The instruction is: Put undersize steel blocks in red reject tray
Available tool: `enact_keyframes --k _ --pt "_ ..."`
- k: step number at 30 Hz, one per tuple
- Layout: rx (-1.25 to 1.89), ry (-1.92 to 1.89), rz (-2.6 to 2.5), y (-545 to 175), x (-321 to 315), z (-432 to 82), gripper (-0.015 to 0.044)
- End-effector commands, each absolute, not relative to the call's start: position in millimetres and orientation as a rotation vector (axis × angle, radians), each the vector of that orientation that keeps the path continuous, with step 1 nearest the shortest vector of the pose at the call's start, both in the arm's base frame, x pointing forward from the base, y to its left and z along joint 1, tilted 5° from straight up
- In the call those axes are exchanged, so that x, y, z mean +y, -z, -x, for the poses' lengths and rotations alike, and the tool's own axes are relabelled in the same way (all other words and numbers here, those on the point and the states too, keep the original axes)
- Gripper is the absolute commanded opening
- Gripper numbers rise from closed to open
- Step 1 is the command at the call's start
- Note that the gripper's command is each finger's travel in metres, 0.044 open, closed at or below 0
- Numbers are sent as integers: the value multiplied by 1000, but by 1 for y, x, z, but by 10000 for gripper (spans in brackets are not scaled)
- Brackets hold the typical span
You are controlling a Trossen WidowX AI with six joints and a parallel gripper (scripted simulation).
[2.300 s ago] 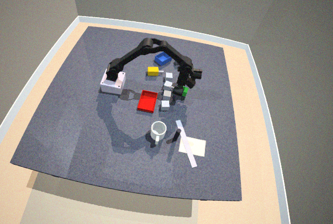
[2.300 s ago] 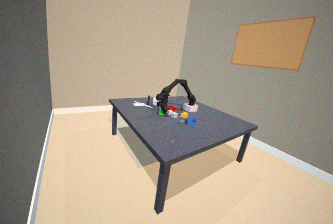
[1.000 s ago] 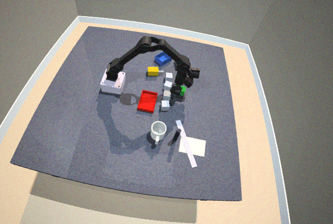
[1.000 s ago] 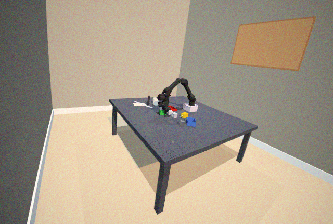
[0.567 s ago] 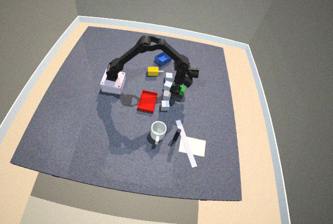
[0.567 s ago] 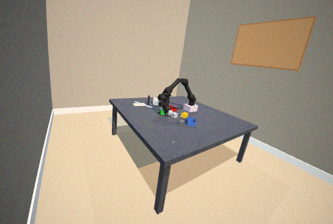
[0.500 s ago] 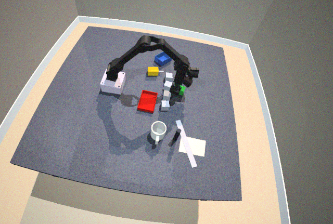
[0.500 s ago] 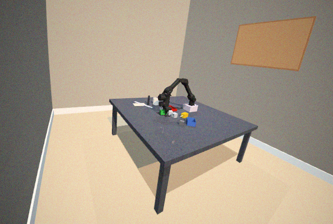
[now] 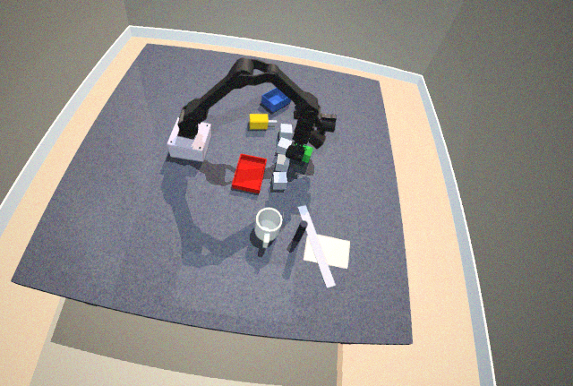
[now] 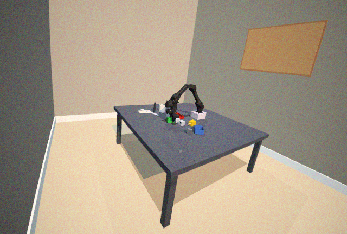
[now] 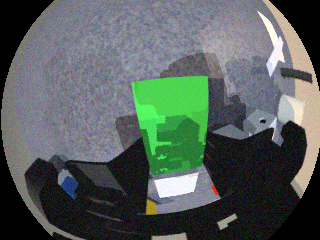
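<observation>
Seen from above, around the tray [image 9: 249,175] [image 10: 181,116] [image 11: 216,190]: mug [image 9: 267,227] [image 10: 161,108] [image 11: 291,111] at five o'clock, row of four blocks [image 9: 279,179] [image 10: 181,122] [image 11: 259,123] from one to three, bin [image 9: 276,101] [image 10: 199,130] [image 11: 69,186] at one, arm's base [image 9: 187,151] [image 10: 198,115] at ten. Toward four, a ruler [image 9: 320,253] [image 10: 149,112] [image 11: 275,56] lies across paper [image 9: 338,252] [image 10: 143,112].
</observation>
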State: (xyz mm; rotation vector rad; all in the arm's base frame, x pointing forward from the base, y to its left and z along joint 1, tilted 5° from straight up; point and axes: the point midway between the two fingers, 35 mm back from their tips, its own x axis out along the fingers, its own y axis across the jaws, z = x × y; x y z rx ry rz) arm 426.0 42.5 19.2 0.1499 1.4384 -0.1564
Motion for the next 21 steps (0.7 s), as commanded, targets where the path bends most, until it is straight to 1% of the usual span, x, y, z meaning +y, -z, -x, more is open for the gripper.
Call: enact_keyframes --k 1,21 --pt "1428 161 -152 -22 42 -424 0" --pt "1429 161 -152 -21 44 -416 0"
